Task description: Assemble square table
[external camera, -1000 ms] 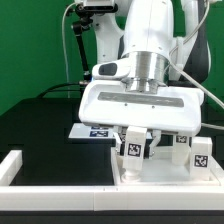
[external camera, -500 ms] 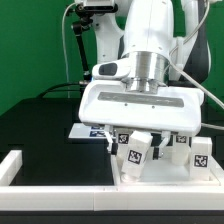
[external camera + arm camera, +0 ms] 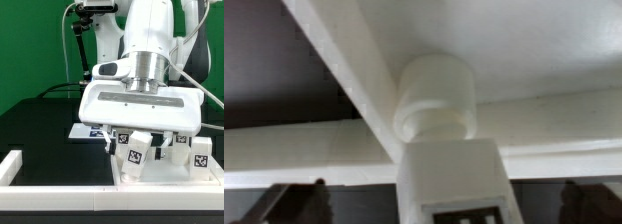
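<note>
Jaws stood wide open around a tilted leg (image 3: 134, 153) at the tabletop's (image 3: 160, 172) corner at about 7 o'clock, gripping nothing; best lifted straight up, slowly, without knocking the loose leg from its socket.

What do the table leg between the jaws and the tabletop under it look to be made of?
The leg looks like white plastic, matte and smooth, with a black-and-white tag on its face that may be printed paper. The tabletop has the same uniform white look with a raised rim, so probably moulded or printed plastic; painted wood cannot be ruled out from these views.
</note>
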`<state>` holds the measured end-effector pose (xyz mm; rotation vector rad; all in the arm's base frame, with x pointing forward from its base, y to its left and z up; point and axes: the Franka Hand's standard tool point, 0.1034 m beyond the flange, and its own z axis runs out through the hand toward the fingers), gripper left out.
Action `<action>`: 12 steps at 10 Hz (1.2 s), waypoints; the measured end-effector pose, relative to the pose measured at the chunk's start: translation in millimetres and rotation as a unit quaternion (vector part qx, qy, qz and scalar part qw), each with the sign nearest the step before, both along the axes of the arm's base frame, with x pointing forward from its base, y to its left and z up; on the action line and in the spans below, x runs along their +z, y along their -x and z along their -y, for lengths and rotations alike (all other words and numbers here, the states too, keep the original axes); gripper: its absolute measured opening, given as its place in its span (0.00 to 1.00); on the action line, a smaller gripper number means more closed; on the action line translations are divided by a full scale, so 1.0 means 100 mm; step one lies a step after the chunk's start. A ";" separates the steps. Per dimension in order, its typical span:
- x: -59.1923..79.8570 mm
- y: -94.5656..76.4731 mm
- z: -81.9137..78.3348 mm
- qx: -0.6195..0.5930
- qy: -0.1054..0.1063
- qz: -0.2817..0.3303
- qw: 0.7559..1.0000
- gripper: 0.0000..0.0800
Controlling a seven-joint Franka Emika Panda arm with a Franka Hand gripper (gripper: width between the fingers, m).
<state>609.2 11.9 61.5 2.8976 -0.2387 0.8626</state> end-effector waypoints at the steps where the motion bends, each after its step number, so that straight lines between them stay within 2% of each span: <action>1: 0.00 0.00 0.00 0.000 0.000 0.000 1.000 0.81; 3: 0.01 -0.01 0.02 -0.001 -0.003 -0.012 1.000 0.81; 5: 0.24 -0.10 0.10 -0.016 -0.032 -0.044 0.998 0.81; 6: 0.23 -0.11 0.06 -0.019 -0.046 -0.079 0.996 0.81; 7: 0.27 -0.16 0.07 -0.022 -0.053 -0.086 0.995 0.81; 8: 0.26 -0.17 0.07 -0.026 -0.061 -0.104 0.992 0.81; 10: 0.22 -0.16 0.03 -0.034 -0.091 -0.203 0.974 0.81; 12: 0.16 -0.19 0.11 -0.042 -0.103 -0.249 0.962 0.81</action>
